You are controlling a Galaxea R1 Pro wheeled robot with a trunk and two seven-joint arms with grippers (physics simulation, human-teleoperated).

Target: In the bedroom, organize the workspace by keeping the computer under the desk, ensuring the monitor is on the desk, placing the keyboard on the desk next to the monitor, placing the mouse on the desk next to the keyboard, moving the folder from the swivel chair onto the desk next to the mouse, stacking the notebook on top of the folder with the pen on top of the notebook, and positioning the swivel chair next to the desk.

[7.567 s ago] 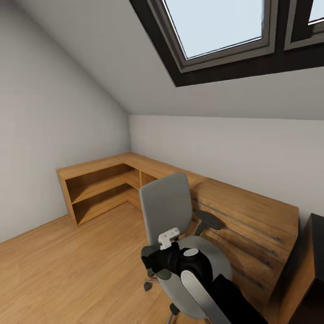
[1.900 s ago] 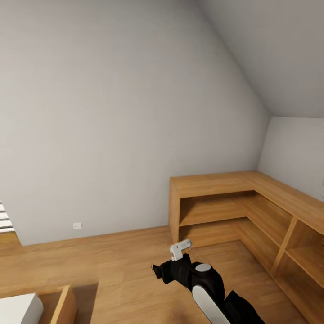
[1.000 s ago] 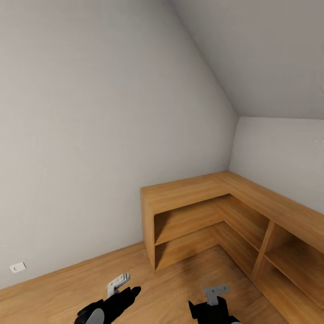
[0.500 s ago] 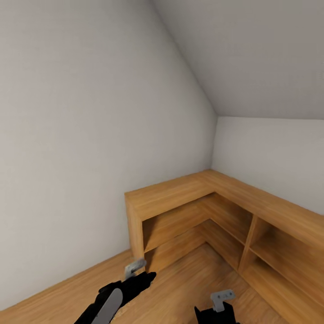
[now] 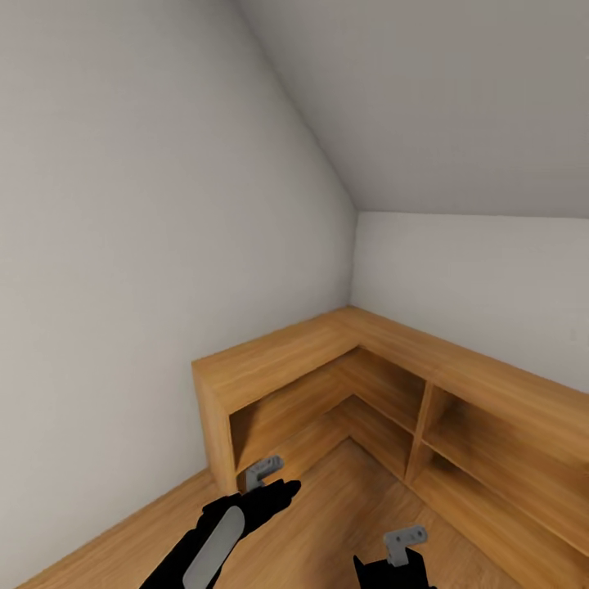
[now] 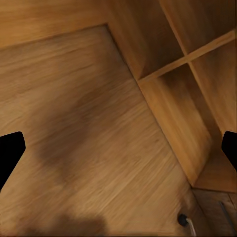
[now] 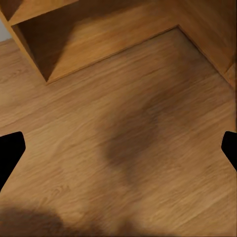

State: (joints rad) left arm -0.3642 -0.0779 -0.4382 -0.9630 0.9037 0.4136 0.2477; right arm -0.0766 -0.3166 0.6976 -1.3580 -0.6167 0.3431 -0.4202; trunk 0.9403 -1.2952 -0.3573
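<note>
Of the swivel chair, only a caster and part of a leg show, at the lower right of the left wrist view; the computer, monitor, keyboard, mouse, folder, notebook and pen are all out of view. My left gripper (image 5: 282, 491) reaches forward over the wooden floor, just short of the corner shelf unit. In the left wrist view the left gripper (image 6: 118, 153) is open, its black fingertips (image 6: 10, 153) wide apart with bare floor between them. My right gripper (image 5: 393, 564) sits low at the picture's bottom edge. Seen from its wrist, the right gripper (image 7: 118, 150) is also open and holds nothing.
An L-shaped wooden shelf unit (image 5: 270, 368) with open compartments fills the room's corner under the sloped ceiling and runs along the right wall (image 5: 507, 401). A white wall (image 5: 123, 286) closes the left side. Wooden floor (image 5: 327, 523) lies between me and the shelves.
The whole picture has slid left, so the camera has turned right. My left arm has risen and stretched forward toward the shelf unit. The right gripper stays low.
</note>
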